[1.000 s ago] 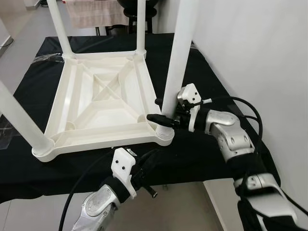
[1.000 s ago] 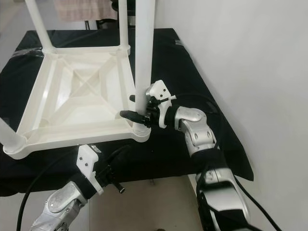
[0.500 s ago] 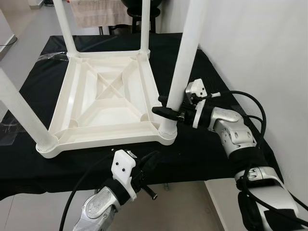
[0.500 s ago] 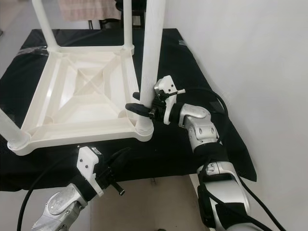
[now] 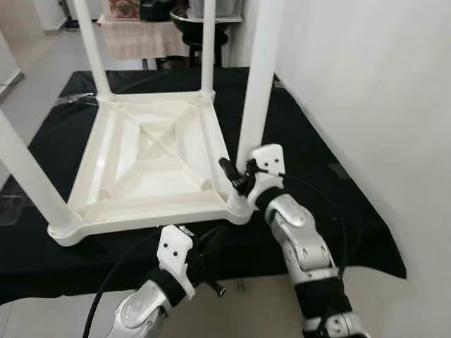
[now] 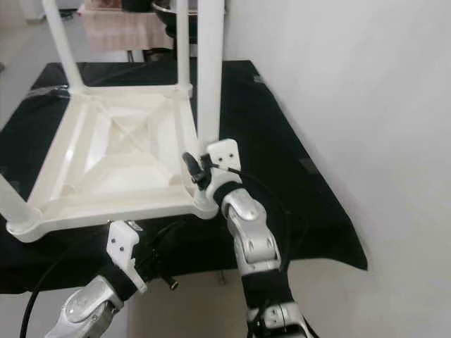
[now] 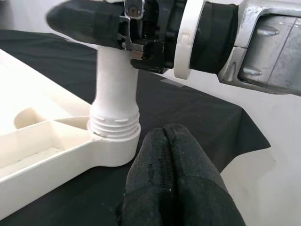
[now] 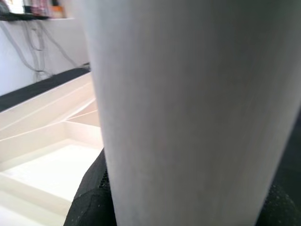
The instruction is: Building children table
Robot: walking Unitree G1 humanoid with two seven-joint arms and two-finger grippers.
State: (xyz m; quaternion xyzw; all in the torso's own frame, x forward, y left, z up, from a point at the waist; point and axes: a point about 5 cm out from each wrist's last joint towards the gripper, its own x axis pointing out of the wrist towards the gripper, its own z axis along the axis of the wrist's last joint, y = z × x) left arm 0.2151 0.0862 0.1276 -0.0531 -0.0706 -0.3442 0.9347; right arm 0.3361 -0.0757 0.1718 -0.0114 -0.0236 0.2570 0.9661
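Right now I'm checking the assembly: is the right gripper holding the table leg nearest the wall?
Yes: the right gripper has its black fingers around that table leg, just above its socket.

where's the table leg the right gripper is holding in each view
Left eye view: the table leg rises right of centre from the tabletop's near right corner.
Right eye view: the leg stands just left of centre.
Left wrist view: its lower end is lower left of centre.
Right wrist view: it spans the middle, very close.
Shared landmark: the right gripper, clamped round the leg near its base.
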